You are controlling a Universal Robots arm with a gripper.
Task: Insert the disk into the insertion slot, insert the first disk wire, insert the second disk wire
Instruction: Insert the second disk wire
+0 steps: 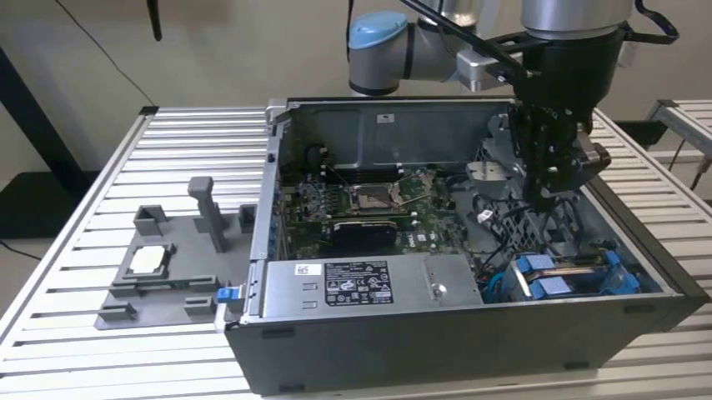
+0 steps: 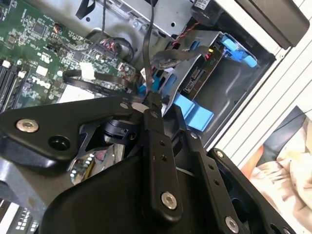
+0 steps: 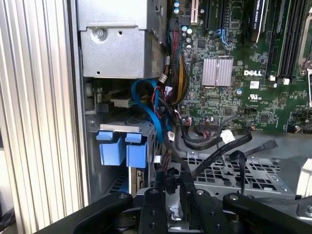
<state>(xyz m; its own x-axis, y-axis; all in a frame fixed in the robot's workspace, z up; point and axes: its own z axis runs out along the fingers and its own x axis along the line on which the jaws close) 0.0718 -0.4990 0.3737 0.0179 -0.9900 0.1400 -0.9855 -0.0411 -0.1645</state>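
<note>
The disk (image 2: 196, 82) lies inside the insertion slot (image 2: 233, 80), a grey sheet-metal cage at the case's near corner on the exterior view's right. The blue tabs (image 1: 548, 277) of its frame stick out of the cage. My gripper (image 1: 545, 202) hangs inside the dark case just above and behind that cage. In the second wrist view the gripper (image 2: 152, 103) is part open around a thin black disk wire (image 2: 148, 58) that rises from between the fingertips. In the first wrist view the gripper (image 3: 173, 194) is around the wire's black end (image 3: 170, 181), a short way from the blue tabs (image 3: 119, 147).
A grey power supply box (image 1: 356, 282) with a white sticker fills the case's front. The green motherboard (image 1: 368, 204) lies behind it, with loose black and blue cables (image 3: 161, 122) between board and cage. A grey fixture (image 1: 167, 267) with upright posts stands on the slatted table (image 1: 100, 192).
</note>
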